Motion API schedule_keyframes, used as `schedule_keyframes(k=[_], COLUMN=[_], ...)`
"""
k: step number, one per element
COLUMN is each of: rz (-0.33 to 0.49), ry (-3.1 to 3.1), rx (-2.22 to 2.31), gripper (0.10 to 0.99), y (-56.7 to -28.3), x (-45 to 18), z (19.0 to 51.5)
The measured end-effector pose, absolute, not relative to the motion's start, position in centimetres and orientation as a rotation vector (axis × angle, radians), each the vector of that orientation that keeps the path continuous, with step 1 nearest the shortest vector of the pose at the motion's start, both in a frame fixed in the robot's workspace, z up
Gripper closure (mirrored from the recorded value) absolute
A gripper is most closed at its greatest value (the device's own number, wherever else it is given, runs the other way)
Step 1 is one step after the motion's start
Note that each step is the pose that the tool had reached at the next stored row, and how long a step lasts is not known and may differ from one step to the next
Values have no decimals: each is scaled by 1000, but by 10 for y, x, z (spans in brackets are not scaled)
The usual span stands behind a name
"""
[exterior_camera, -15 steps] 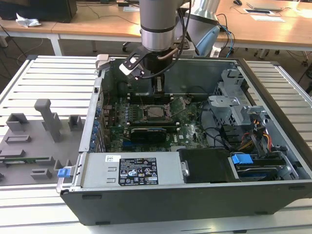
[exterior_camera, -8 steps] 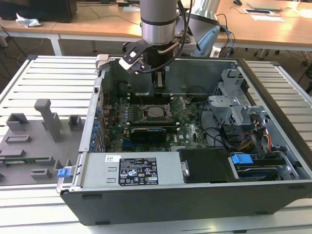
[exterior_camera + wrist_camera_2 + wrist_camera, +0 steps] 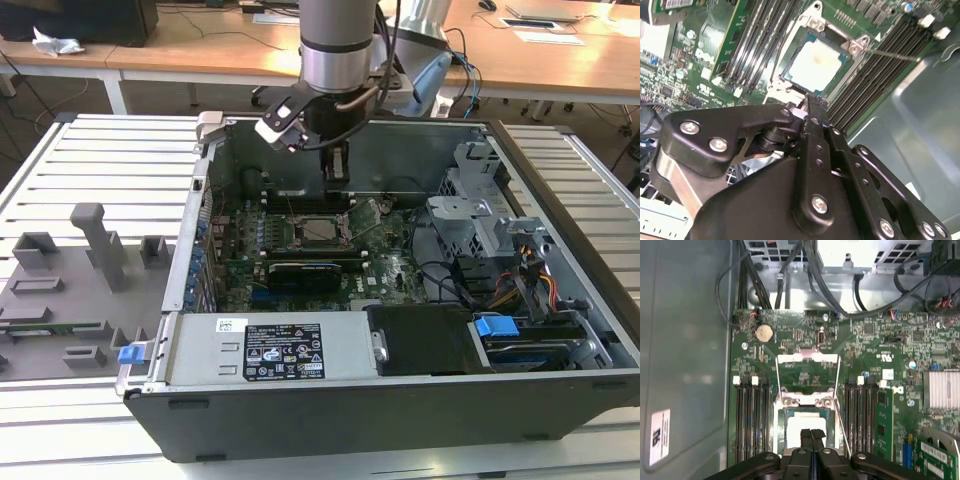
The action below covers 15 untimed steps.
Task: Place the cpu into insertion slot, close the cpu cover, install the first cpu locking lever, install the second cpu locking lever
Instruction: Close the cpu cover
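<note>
CPU (image 3: 320,231) lies flat in the insertion slot (image 3: 322,247), near the middle of the green motherboard (image 3: 392,266) inside the open computer case (image 3: 350,425). From where I stand it is a small square with a dull silvery-grey top. In both wrist views it looks paler, almost cream, with a darker border around its edge (image 3: 815,65) (image 3: 796,426). The cpu cover (image 3: 856,46) is a thin silvery frame and seems to stand open, swung up away from the chip, its bright tabs showing at the corners. A thin wire locking lever (image 3: 890,53) runs out from one of those corners across the long black memory slots (image 3: 867,80). I can't tell whether it is latched. The gripper (image 3: 337,176) hangs just above the socket's far edge. Its black fingers (image 3: 806,434) are pressed together with nothing between them, and in the second wrist view their tips (image 3: 807,102) reach the chip's near edge.
</note>
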<state>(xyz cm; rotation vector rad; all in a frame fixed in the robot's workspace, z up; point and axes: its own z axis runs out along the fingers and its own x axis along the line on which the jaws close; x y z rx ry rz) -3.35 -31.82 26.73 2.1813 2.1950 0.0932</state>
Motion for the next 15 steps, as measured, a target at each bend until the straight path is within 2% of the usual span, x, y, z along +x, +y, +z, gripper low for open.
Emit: schedule_keyframes(k=[15], rz=[92], ry=[2196], rx=[2182], gripper=[980], y=[-318], x=[35], z=[267])
